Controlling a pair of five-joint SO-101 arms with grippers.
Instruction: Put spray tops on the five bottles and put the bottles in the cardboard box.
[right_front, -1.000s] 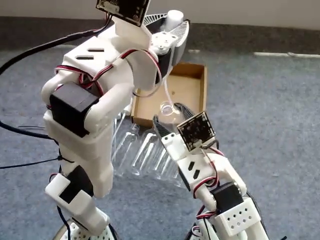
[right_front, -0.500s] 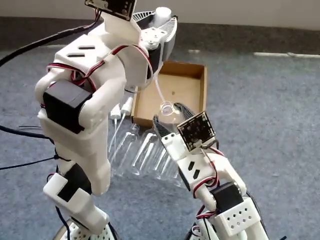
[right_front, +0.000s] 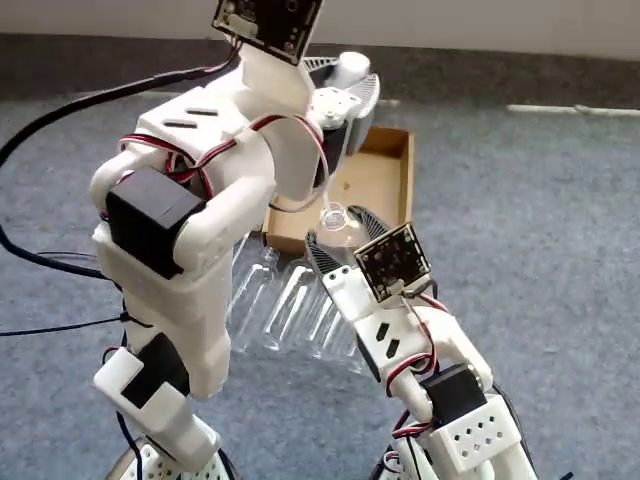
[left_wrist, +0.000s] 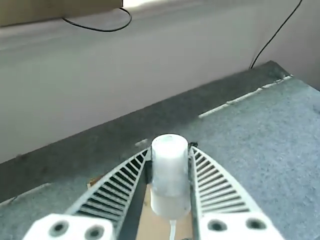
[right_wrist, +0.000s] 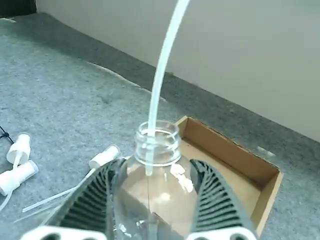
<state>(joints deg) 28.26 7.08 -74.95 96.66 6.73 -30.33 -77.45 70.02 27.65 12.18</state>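
From the left wrist view we see the left gripper (left_wrist: 169, 154) clamped on a white spray top (left_wrist: 170, 186), held high against the dark grey carpet and the cardboard box. Its thin dip tube (right_wrist: 163, 75) reads best from the right wrist view, where it runs down into the open neck of a clear bottle (right_wrist: 156, 187); the right gripper (right_wrist: 157, 167) holds that bottle upright, a finger pressed to each side. That view also gives us three loose spray tops (right_wrist: 19, 175) lying on the grey carpet (right_wrist: 60, 90). The high view adds more clear bottles (right_front: 290, 300) lying side by side just in front of the cardboard box (right_front: 380, 180); there the left arm (right_front: 200, 230) stands before the box's left side, and the right arm's camera board (right_front: 393, 262) sits to the right of the held bottle, leaving us its mouth and clear shoulders.
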